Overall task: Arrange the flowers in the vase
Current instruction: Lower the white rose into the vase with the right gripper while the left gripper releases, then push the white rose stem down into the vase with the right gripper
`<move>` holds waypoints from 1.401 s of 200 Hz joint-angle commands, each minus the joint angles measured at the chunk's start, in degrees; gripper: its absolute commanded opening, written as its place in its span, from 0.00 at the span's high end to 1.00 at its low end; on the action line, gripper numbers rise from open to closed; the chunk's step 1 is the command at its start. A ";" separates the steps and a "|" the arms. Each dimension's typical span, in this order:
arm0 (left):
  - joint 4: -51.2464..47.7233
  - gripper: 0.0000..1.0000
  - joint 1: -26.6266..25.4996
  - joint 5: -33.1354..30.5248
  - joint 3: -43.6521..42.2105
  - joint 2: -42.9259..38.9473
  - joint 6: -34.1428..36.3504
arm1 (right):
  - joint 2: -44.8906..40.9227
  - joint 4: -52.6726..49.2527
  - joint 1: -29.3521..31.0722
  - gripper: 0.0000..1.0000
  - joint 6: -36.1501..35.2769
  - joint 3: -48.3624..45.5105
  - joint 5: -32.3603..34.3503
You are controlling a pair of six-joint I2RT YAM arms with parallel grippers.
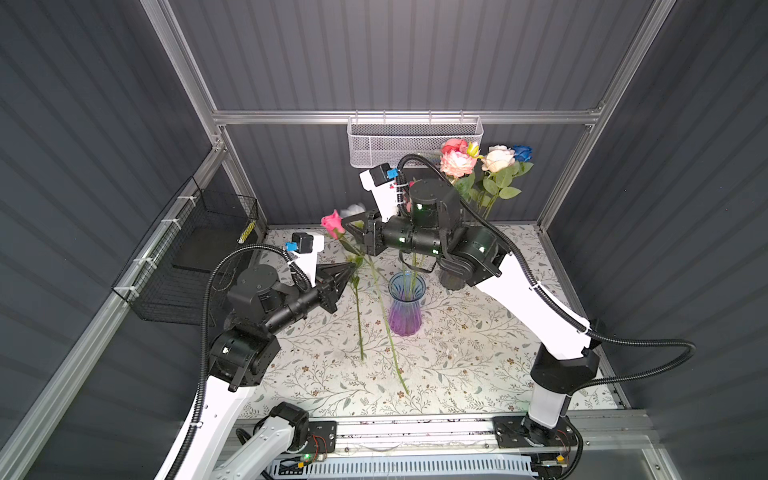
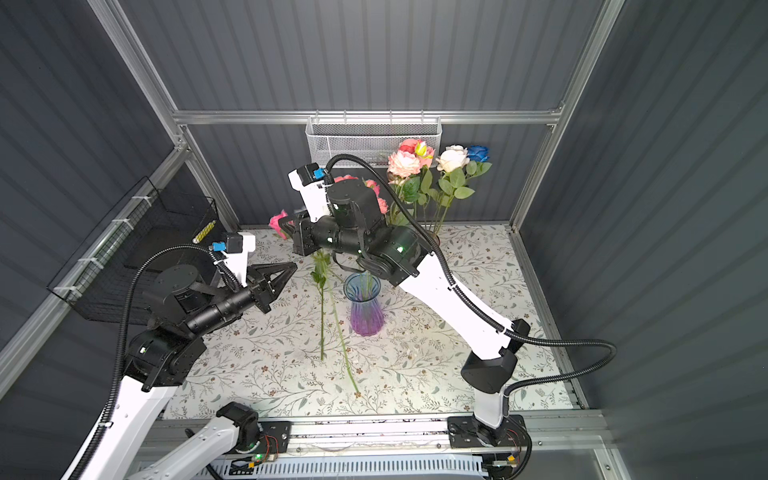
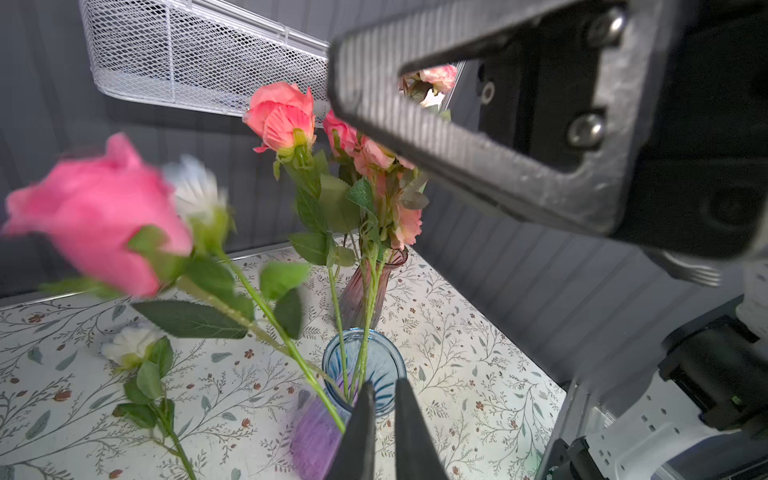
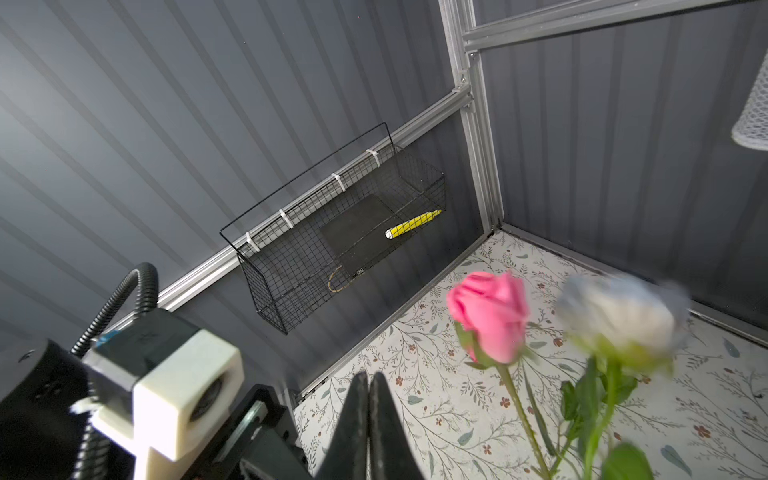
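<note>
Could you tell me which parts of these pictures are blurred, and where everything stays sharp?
In the left wrist view the pink rose and the white bloom behind it are smeared, while the blue vase stays crisp. In the right wrist view the pale rose is smeared and the black wire basket is sharp.

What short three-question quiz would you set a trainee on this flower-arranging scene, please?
1. True or false: the right gripper has its jaws wide open.
2. What lies in the black wire basket on the side wall? A) a yellow stick-shaped item B) a pair of scissors C) a red cup
3. Fill in: in a top view, the rose head just right of the cream rose at the back is deep ____.

Key:
1. False; the jaws are shut.
2. A.
3. Blue; it is the blue rose.
</note>
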 commanded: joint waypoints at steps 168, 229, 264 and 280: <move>-4.24 0.32 -0.01 -11.36 -9.24 -6.14 -1.77 | -28.33 0.44 0.54 0.52 -3.87 -46.56 17.99; -3.83 0.31 -0.01 -12.17 -12.74 -7.61 -3.81 | -22.55 3.18 6.52 0.59 -3.26 -53.19 30.63; -3.37 0.31 0.01 -11.52 -14.18 -7.98 -4.46 | -18.84 4.60 7.43 0.55 -3.73 -53.00 35.11; -3.17 0.31 0.00 -11.31 -14.35 -8.03 -4.64 | -17.47 5.68 7.42 0.54 -4.32 -52.43 36.67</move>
